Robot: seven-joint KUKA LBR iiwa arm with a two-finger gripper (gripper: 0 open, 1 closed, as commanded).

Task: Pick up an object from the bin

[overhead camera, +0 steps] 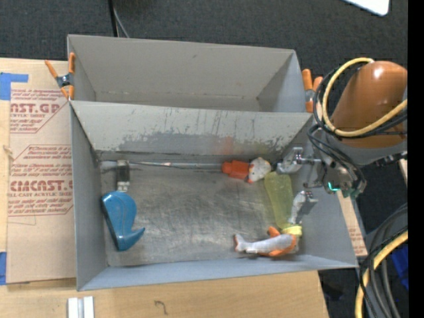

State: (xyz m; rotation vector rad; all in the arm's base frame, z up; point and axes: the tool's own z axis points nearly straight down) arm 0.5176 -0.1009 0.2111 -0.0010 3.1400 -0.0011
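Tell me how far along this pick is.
Done: the gripper is down at the right side of the bin, next to a yellow-green translucent piece. In hand: nothing visibly held. Left: grasping and lifting; the blue piece at left, the orange-and-white piece by the back wall and the white-orange toy in front all lie on the floor.

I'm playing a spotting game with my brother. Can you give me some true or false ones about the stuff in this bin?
1. A blue thing lies at the view's left in the bin. True.
2. The gripper is over the blue thing. False: it is at the view's right, by the yellow-green thing.
3. A white and orange fish-like toy lies near the front wall. True.
4. The orange and white thing by the back wall touches the blue thing. False: they lie well apart.
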